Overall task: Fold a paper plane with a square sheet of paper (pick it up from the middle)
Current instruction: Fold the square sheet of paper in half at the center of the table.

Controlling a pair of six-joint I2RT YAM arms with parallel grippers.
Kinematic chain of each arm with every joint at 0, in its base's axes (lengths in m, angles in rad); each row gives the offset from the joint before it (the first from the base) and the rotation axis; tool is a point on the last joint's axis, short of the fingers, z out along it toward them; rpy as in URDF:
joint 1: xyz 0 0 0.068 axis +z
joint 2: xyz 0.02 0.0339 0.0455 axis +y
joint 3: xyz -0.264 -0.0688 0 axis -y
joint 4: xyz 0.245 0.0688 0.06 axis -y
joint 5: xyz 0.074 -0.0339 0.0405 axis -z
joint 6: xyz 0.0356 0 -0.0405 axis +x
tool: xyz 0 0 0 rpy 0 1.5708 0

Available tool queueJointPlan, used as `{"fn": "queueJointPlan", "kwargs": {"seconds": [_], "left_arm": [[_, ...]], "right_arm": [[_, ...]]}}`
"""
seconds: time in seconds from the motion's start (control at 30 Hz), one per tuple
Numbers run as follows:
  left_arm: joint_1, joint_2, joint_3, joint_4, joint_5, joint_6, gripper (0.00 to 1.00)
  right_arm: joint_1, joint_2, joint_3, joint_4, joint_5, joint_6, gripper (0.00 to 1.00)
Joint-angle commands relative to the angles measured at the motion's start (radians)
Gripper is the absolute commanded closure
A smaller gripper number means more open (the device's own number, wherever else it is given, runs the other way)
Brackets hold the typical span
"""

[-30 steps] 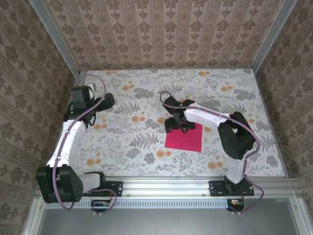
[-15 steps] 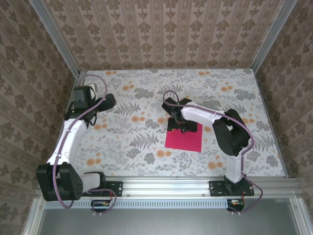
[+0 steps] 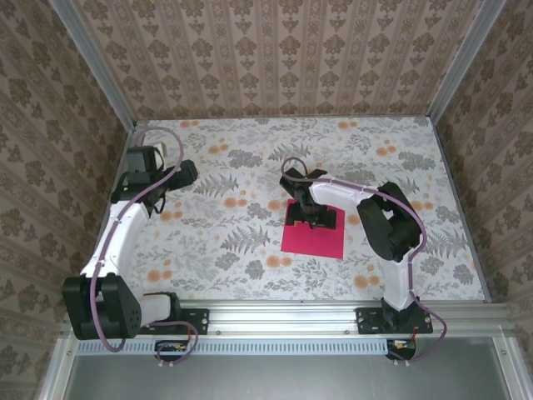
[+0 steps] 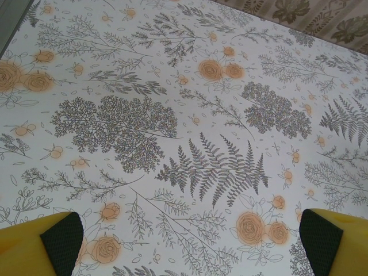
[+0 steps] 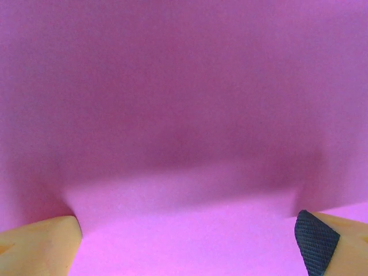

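The square sheet of paper (image 3: 315,240) is plain magenta-pink and lies flat on the flowered tablecloth, right of centre. My right gripper (image 3: 313,218) points down over the sheet's far part, very close to it. In the right wrist view the pink sheet (image 5: 184,115) spreads from edge to edge, and the right gripper (image 5: 187,238) stands open with both fingertips wide apart and nothing between them. My left gripper (image 3: 185,171) hangs at the far left of the table, well away from the paper. In the left wrist view the left gripper (image 4: 192,238) is open above bare cloth.
The table (image 3: 208,242) wears a tablecloth printed with grey ferns and orange flowers. Patterned walls close it in at the back and both sides. A metal rail (image 3: 283,315) with the arm bases runs along the near edge.
My right gripper has moved a little right and nearer, down onto the far part of the pink sheet. The left arm has stayed still.
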Motion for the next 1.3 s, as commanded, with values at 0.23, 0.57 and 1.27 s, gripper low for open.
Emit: {"fn": "queueJointPlan", "kwargs": {"seconds": [0.23, 0.57, 1.27], "left_arm": [[-0.01, 0.005, 0.009, -0.027, -0.005, -0.015, 0.0], [-0.011, 0.005, 0.009, -0.033, -0.005, -0.013, 0.0], [-0.116, 0.001, 0.016, -0.063, -0.061, -0.035, 0.0]], "right_arm": [[-0.015, 0.055, -0.104, 0.04, -0.059, 0.017, 0.0], [-0.022, 0.058, -0.121, 0.065, -0.066, 0.002, 0.06], [-0.028, -0.141, -0.172, 0.358, -0.326, -0.066, 0.58]]}}
